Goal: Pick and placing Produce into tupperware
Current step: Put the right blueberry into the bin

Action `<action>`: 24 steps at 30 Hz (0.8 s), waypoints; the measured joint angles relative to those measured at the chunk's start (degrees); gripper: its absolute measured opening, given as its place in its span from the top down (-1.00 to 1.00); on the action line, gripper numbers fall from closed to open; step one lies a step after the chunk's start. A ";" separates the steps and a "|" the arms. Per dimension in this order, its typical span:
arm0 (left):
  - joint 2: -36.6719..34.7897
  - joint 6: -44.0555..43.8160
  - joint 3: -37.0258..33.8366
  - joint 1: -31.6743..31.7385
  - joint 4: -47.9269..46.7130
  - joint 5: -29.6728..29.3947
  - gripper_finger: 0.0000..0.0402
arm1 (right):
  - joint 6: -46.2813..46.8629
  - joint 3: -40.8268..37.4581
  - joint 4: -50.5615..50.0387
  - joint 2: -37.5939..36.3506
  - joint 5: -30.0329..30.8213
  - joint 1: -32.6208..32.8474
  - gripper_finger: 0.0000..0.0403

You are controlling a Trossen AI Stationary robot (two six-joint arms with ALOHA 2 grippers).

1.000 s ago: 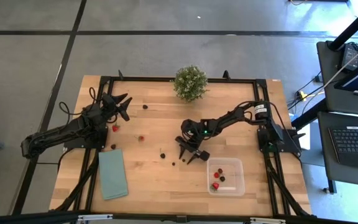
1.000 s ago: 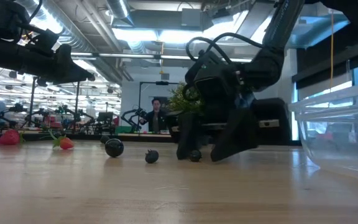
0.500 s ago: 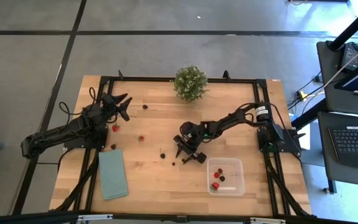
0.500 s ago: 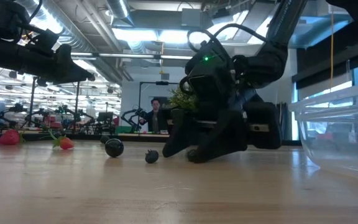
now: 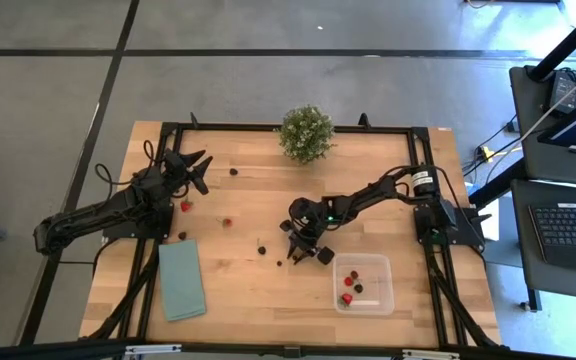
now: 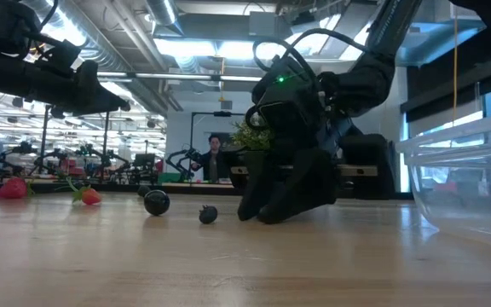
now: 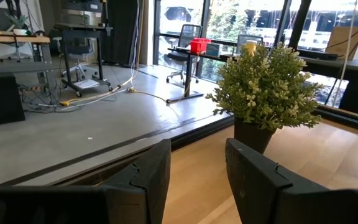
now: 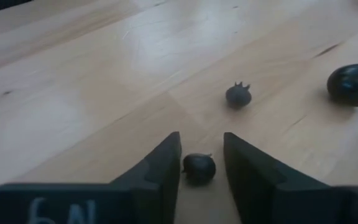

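- produce lies scattered on the wooden table (image 5: 248,300): tiny red and dark berries, most of them left of centre in the high view.
- one small dark berry (image 8: 199,168) sits on the wood between the two fingers of the right gripper (image 8: 201,163); the jaws stand close on either side of it, and i cannot tell whether they press it yet.
- in the high view the right gripper (image 5: 305,250) is low over the table near its middle, just left of the tupperware (image 5: 381,295).
- the tupperware is a clear, lidless box near the table's right front; a few red and dark berries (image 5: 347,297) already lie inside it.
- two more dark berries lie near the right gripper: a smaller one with a spiky crown (image 8: 238,94) and a larger round one (image 8: 352,84).
- in the low view the same pair, the larger (image 6: 156,202) and the smaller (image 6: 208,215), rest on the wood beside the lowered gripper.
- red berries (image 5: 185,206) lie near the left gripper (image 5: 196,166), which hangs above the table's left rear with its jaws a little apart and nothing between them.
- a bushy green potted plant (image 5: 305,133) stands at the table's far edge.
- a flat teal cloth (image 5: 181,281) lies at the left front.
- a person (image 6: 213,159) shows far off in the room behind the table.
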 joint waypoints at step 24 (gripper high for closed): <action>0.00 0.00 0.01 0.00 0.01 0.01 0.28 | 4.88 -0.01 -2.27 -0.17 4.40 0.09 0.73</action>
